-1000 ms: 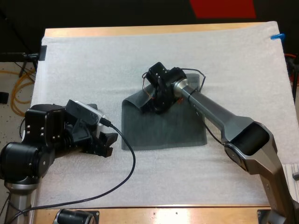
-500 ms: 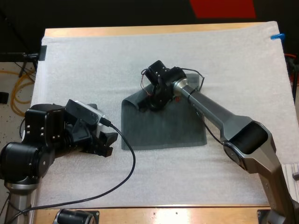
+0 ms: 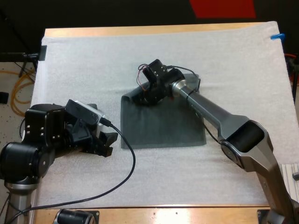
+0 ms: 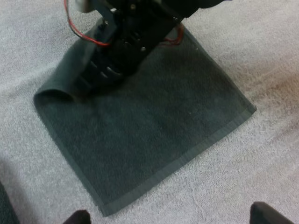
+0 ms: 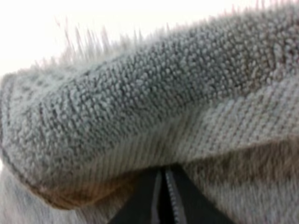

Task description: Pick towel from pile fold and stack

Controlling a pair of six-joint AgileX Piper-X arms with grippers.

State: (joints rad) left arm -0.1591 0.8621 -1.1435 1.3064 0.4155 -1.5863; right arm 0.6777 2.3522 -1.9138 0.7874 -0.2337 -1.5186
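At the frame's centre, my right gripper (image 3: 143, 97) pinches the upper-left corner of the flat dark grey-green terry towel (image 3: 163, 128). It looks limp and light, best held by hemmed corners. My left gripper (image 3: 106, 144) hangs open, empty.

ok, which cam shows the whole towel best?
Left wrist view: nearly the whole towel shows lying flat, with one corner curled over at the right gripper. The high view has it too, but the right arm crosses its far right part. The right wrist view sits close on the pinched fold.
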